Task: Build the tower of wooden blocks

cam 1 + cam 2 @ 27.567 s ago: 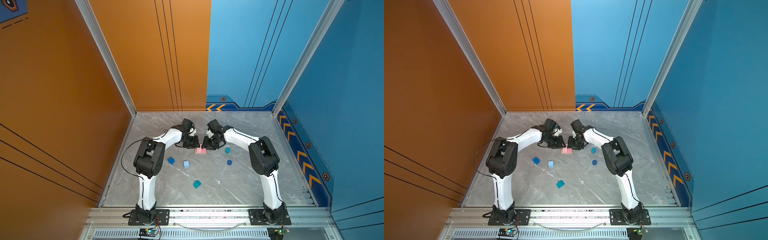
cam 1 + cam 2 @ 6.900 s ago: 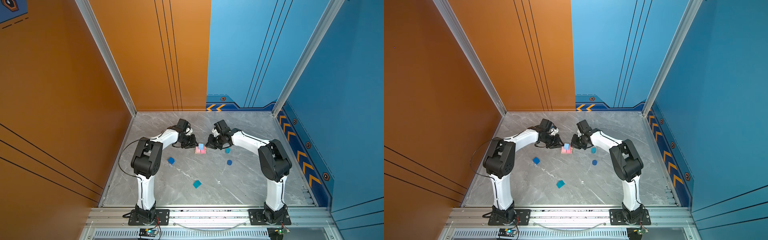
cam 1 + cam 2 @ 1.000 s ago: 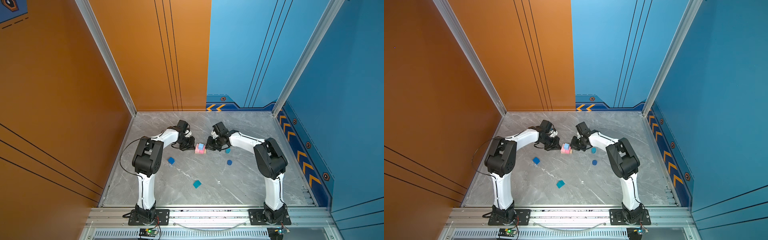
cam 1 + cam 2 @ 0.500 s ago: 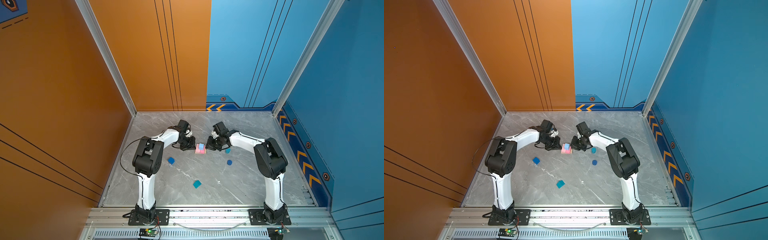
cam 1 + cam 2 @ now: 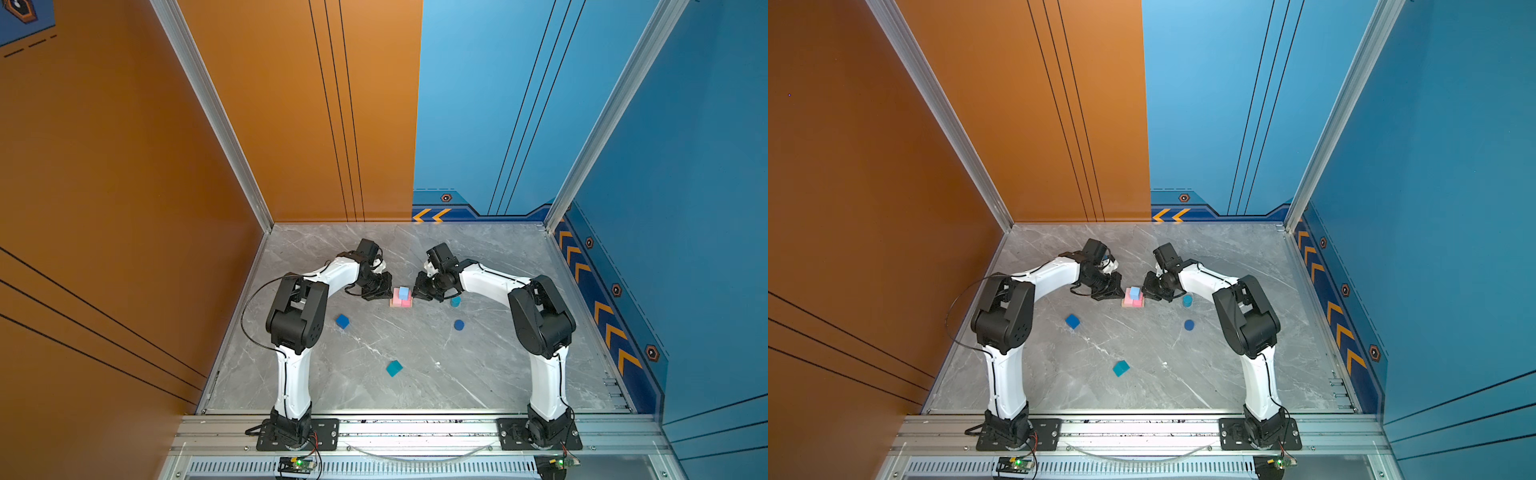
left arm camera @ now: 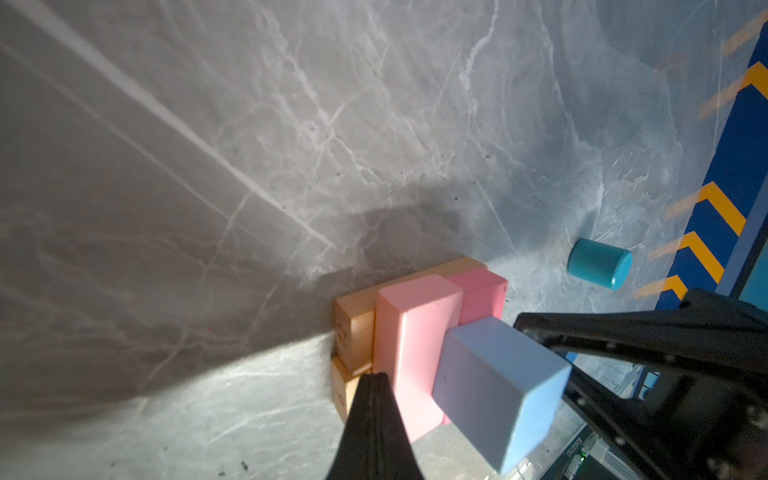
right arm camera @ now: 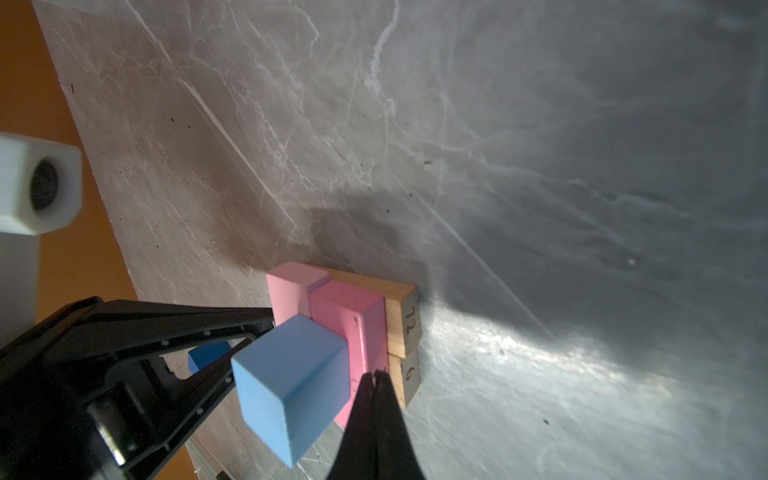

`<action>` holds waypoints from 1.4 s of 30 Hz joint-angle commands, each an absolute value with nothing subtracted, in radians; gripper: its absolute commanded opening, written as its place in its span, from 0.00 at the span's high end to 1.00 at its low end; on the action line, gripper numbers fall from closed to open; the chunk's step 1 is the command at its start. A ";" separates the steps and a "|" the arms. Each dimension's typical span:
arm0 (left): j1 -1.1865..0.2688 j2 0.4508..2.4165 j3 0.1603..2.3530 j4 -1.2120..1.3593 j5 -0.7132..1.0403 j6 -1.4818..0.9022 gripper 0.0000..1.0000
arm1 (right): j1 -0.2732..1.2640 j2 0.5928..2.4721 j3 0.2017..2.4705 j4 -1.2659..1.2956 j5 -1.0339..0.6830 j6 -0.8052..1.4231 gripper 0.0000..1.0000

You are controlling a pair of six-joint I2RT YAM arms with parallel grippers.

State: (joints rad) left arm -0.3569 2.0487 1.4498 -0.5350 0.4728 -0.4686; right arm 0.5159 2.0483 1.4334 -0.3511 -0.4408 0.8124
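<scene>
The tower is sitting in the middle of the bench. Two tan bars are lying at the bottom, two pink bars are lying on them, and a light-blue cube is sitting on top.

The left tool is pinched tight and holding nothing. Its tip is poking in beside the low blocks. The right tool is pinched tight too, with nothing in it, and is crowding the other side.

Both tips are sitting very close to the stack. A small bump could be sliding the cube off. It could also be pushing the pink bars, which are not lining up evenly. Pulling away sideways is risking the same thing.

The teal cylinder is standing on its end just beside the right arm, so a nudge could be knocking it over. The dark-blue cube, the teal cube and the dark-blue cylinder are waiting apart on the bench, not yet stacked.
</scene>
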 commanded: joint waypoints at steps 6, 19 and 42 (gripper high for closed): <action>-0.347 2.028 1.462 -0.552 0.470 -0.465 1.00 | 0.505 2.059 1.434 -0.371 -0.416 0.807 1.00; -0.329 1.868 1.347 -0.552 0.443 -0.470 1.00 | 0.496 2.037 1.408 -0.366 -0.408 0.806 1.00; -0.347 1.976 1.204 -0.392 0.532 -0.566 1.00 | 0.482 2.026 1.384 -0.356 -0.407 0.807 1.00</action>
State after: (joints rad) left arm -0.3416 1.9511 1.2003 -0.4095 0.5091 -0.5514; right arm 0.4892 2.0483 1.4029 -0.3489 -0.4324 0.8124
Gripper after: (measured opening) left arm 0.044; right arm 0.047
